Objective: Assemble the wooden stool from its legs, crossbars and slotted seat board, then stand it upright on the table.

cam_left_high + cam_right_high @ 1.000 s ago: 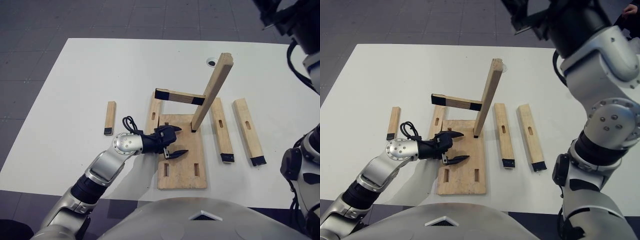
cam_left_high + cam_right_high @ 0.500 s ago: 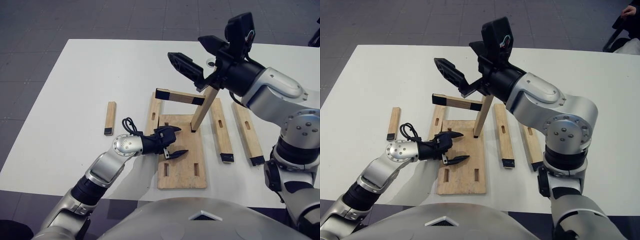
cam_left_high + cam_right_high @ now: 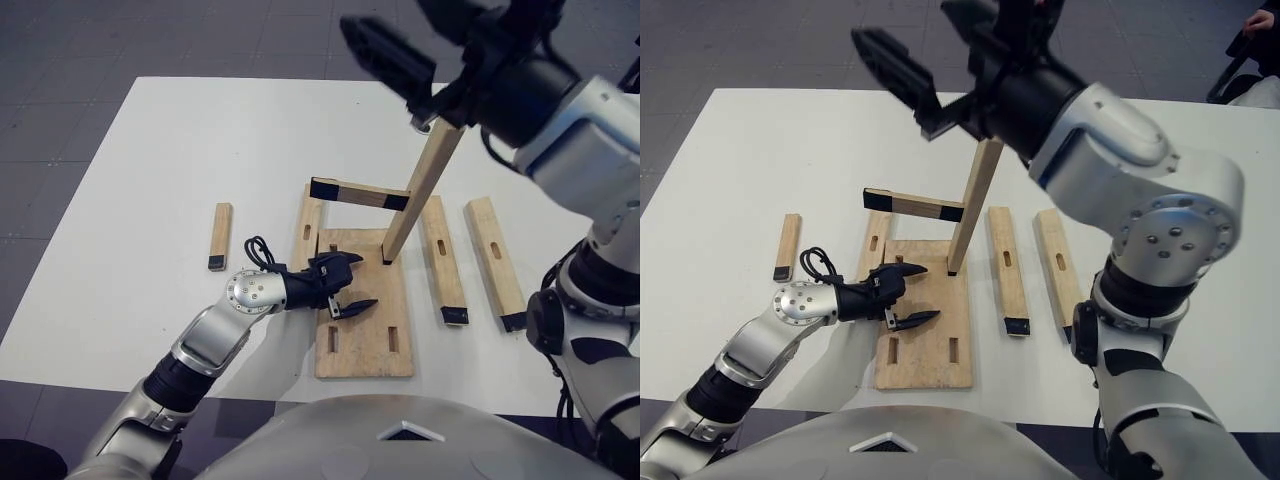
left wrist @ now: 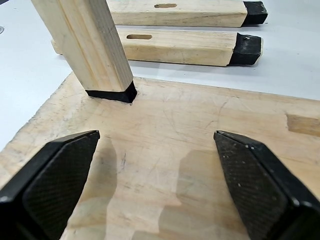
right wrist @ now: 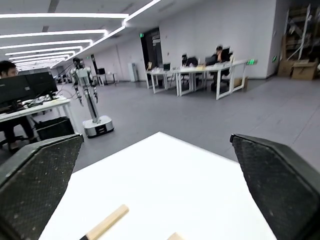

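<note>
Right gripper, jaws open, swings in and lifts back up above the leg, which sits tilted in the board. Left gripper stays open over board. Other legs lie flat, likely next.

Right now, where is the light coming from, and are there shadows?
Right wrist view: long ceiling light strips glow overhead. Left wrist view: grey shadows lie on the slotted seat board near the foot of the standing leg. Left eye view: the white table is evenly lit, without glare.
</note>
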